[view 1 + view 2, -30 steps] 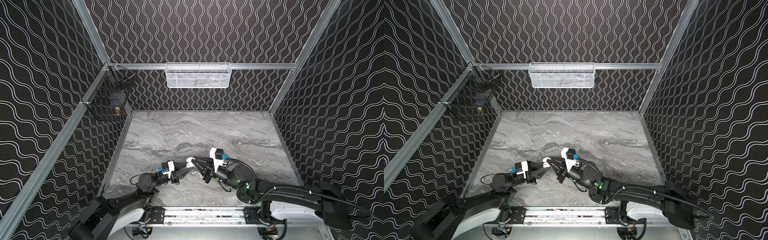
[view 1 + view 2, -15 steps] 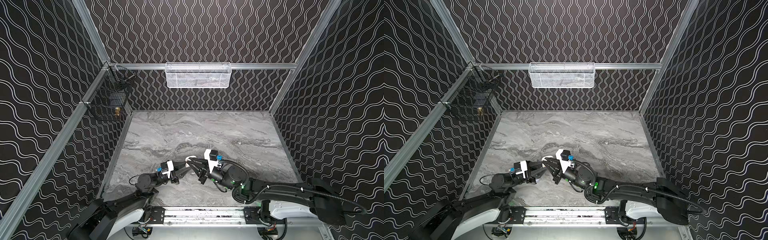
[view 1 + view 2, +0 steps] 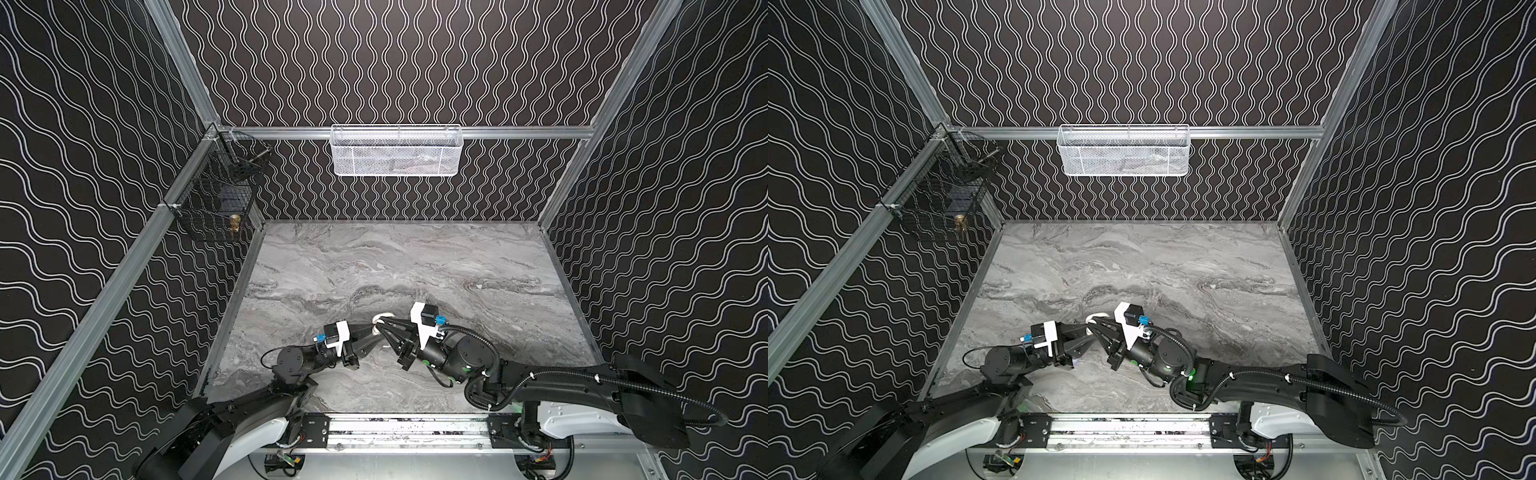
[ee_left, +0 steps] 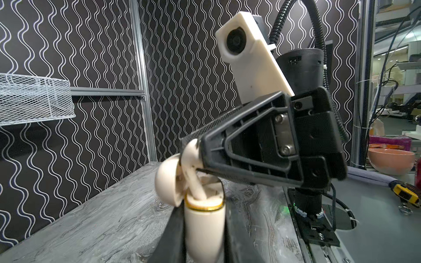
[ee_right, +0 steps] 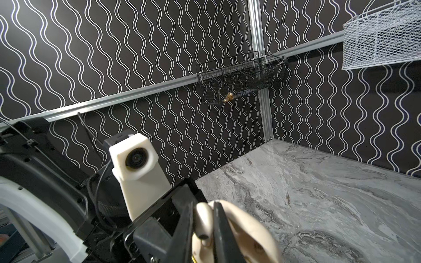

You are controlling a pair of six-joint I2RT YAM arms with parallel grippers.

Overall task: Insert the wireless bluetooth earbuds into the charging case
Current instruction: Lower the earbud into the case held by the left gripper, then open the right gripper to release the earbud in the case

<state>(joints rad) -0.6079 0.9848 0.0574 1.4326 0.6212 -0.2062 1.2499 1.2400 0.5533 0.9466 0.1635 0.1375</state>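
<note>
A cream charging case [image 4: 204, 225] with a gold rim stands upright between my left gripper's [image 4: 201, 201] fingers, which are shut on its body. Its round lid [image 4: 167, 180] hangs open to one side. My right gripper [image 5: 204, 216] is shut on a cream earbud [image 5: 203, 224] right above the case. In the left wrist view the earbud's [image 4: 193, 157] stem reaches down into the case's opening. In both top views the two grippers meet tip to tip at the case [image 3: 380, 322] [image 3: 1094, 320] near the table's front middle.
A white mesh basket [image 3: 395, 151] hangs on the back wall and a black wire basket [image 3: 216, 195] in the back left corner. The grey marble table [image 3: 395, 266] is walled on three sides. A metal rail [image 3: 407, 428] runs along its front edge.
My right gripper has shifted a little to the left with the earbud, closer over the case. The left gripper has kept the case in place.
</note>
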